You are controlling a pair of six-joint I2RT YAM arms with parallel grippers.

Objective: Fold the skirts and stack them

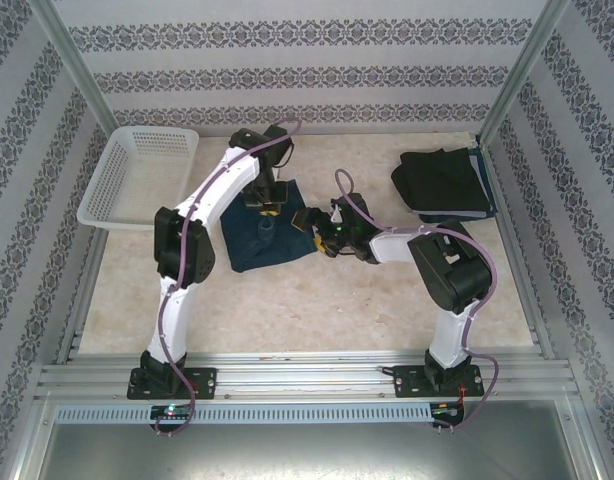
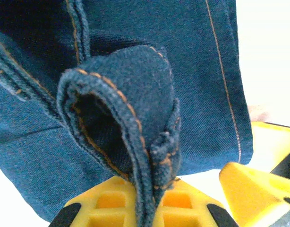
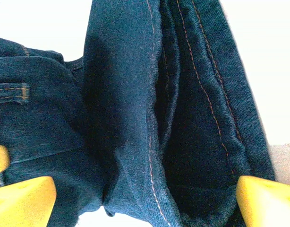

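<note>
While the denim skirt (image 1: 262, 245) lies rumpled in the middle of the desk (image 1: 317, 300), we judge that the step in hand is folding it. A pile (image 1: 442, 180) of folded skirts, black on top of blue, waits at the far right corner, well apart from it.

Our left pincer (image 2: 147, 204) is clamped on a doubled lip of hem, and the cloth curls up over the yellow tips. Our right pincer (image 3: 145, 201) stands wide apart, straddling a thick seamed edge without pinching it.

We think the next move calls for the right pincer to close on that edge. Both sides could then carry the cloth over together and lay it flat, keeping the seams level so the fold comes out square.

Our left arm reaches forward from its base and bends in over the skirt's far side, with the wrist pointing down. Our right arm has its elbow up at the right, and the forearm runs low and leftward to the skirt's right edge. The white basket (image 1: 137, 175) sits at the far left.
</note>
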